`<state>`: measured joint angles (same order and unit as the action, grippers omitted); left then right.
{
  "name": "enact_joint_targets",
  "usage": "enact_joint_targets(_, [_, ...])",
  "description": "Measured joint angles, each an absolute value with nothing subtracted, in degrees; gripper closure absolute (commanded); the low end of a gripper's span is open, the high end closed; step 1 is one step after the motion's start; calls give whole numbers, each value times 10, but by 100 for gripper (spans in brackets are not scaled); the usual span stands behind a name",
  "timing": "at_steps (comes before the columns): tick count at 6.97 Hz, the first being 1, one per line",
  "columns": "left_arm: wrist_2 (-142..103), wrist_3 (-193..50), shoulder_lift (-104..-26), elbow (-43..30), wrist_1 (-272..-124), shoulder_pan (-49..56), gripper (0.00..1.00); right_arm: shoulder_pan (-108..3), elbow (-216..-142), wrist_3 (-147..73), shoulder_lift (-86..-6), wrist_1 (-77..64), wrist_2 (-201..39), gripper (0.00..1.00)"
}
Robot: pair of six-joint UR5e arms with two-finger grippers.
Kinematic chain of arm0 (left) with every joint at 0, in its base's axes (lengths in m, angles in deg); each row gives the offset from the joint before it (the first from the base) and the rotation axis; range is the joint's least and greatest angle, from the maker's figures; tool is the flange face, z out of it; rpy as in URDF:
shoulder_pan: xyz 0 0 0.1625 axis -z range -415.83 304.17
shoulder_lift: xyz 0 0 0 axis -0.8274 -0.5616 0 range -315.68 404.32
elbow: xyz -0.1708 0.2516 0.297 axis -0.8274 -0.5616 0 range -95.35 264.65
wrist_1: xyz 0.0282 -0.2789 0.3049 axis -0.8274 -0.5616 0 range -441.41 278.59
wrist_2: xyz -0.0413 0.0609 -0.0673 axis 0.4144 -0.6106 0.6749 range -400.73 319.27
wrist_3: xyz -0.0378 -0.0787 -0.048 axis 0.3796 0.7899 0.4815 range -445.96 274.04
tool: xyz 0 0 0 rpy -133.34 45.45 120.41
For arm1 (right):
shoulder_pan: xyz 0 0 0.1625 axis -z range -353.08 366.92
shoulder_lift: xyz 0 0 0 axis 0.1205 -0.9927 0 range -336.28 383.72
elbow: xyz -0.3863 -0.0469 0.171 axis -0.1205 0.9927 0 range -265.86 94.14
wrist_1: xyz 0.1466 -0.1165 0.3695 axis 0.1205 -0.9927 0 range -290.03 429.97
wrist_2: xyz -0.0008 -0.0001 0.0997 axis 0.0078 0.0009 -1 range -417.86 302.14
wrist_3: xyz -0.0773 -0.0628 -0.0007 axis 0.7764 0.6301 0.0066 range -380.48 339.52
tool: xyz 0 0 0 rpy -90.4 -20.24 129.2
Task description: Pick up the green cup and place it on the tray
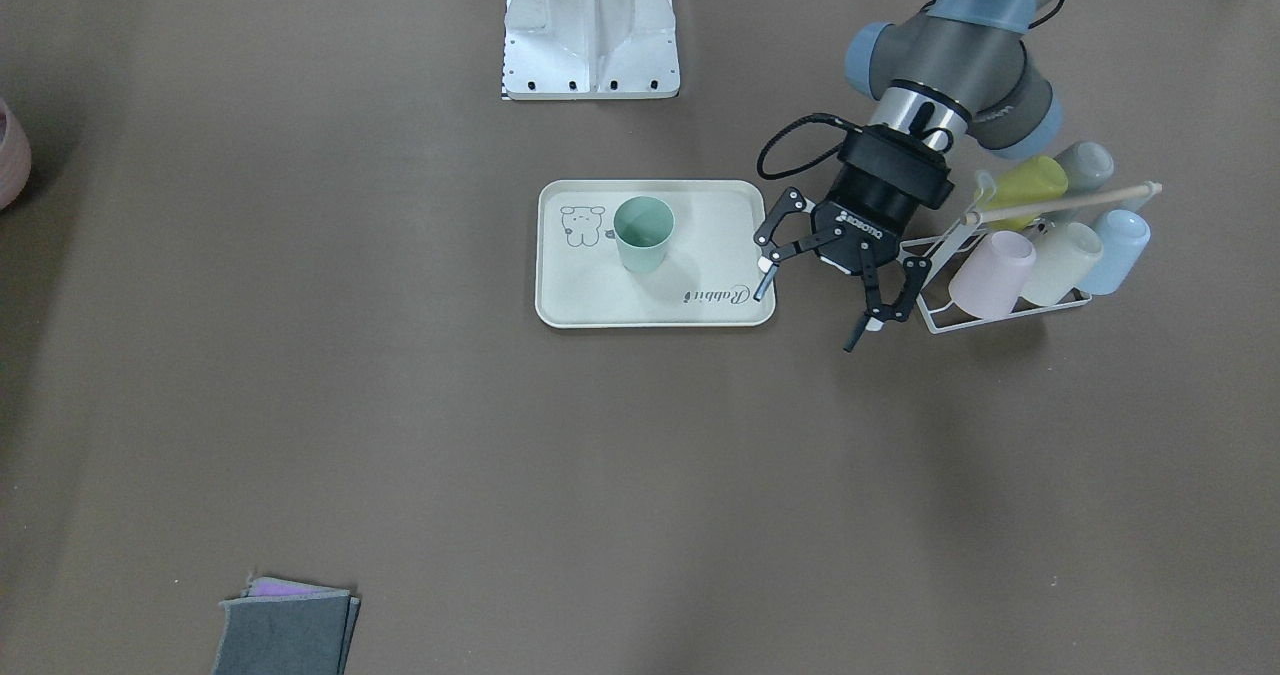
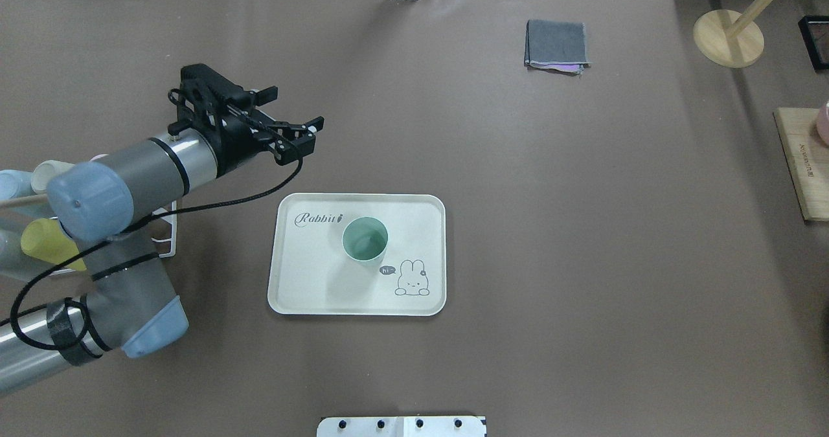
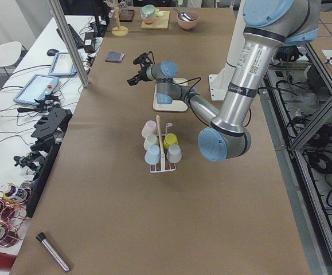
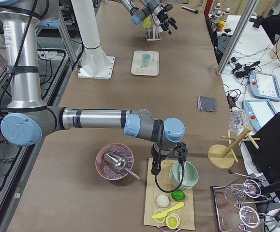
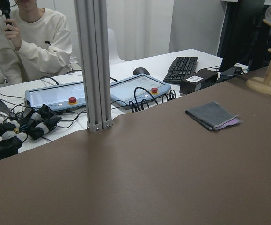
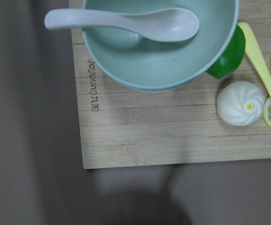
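While the green cup [image 2: 364, 239] stands upright near the middle of the tray [image 2: 311, 285], likely light, stiff, slick plastic best pinched across its rim, the left gripper [image 2: 296, 105] hovers spread and empty off the tray's far-left corner, and the right gripper [image 4: 169, 164] is wide open.

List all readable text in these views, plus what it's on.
"Rabbit": script print on the tray.
"hi": also on the tray, tiny.
"ROBOTIQ": on the left gripper body, small.
"Joyoung": on the wooden board.
The board's lettering in the overhead view is too small to read.
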<state>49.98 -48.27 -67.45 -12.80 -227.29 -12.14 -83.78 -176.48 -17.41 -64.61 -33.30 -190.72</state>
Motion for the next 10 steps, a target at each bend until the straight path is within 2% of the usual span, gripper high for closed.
enact_joint_targets(5, [810, -500, -694, -104, -1974, 124, 2, -838, -1765, -175, -646, -333, -1912, 0])
enact_joint_targets(10, [963, -749, -706, 21, -1760, 294, 2, -838, -1765, -174, -646, -333, -1914, 0])
